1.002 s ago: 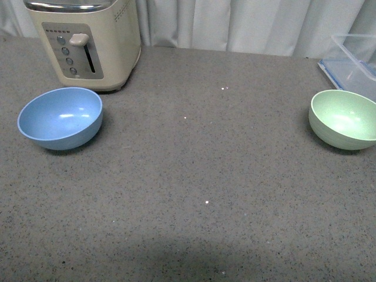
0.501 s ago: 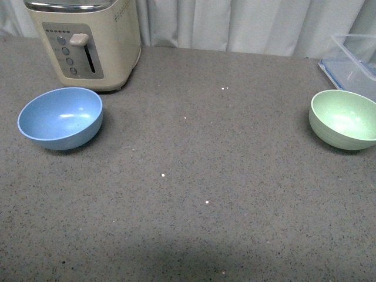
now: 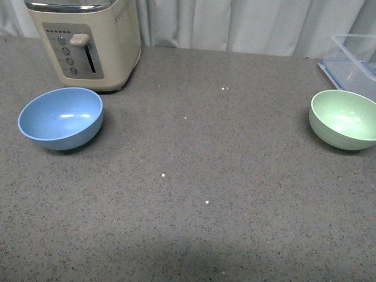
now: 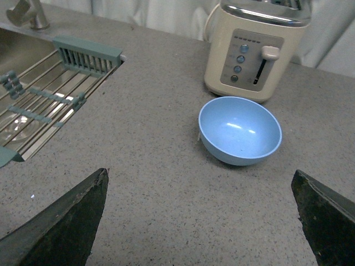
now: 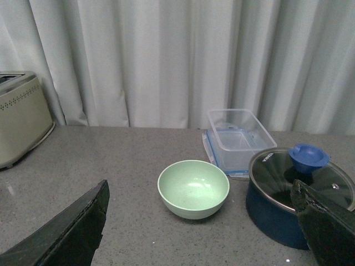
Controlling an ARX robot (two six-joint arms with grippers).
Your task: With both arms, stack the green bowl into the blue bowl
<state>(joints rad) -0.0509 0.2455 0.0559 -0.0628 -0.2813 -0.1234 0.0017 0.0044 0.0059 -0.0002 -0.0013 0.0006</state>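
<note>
Blue bowl (image 3: pixel 60 117) one, green bowl (image 3: pixel 343 119) one, toaster (image 3: pixel 88 41) one.

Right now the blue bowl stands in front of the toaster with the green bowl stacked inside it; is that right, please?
Not quite: the blue bowl stands in front of the toaster, but empty; the front view shows the green bowl apart, far to the right.
</note>
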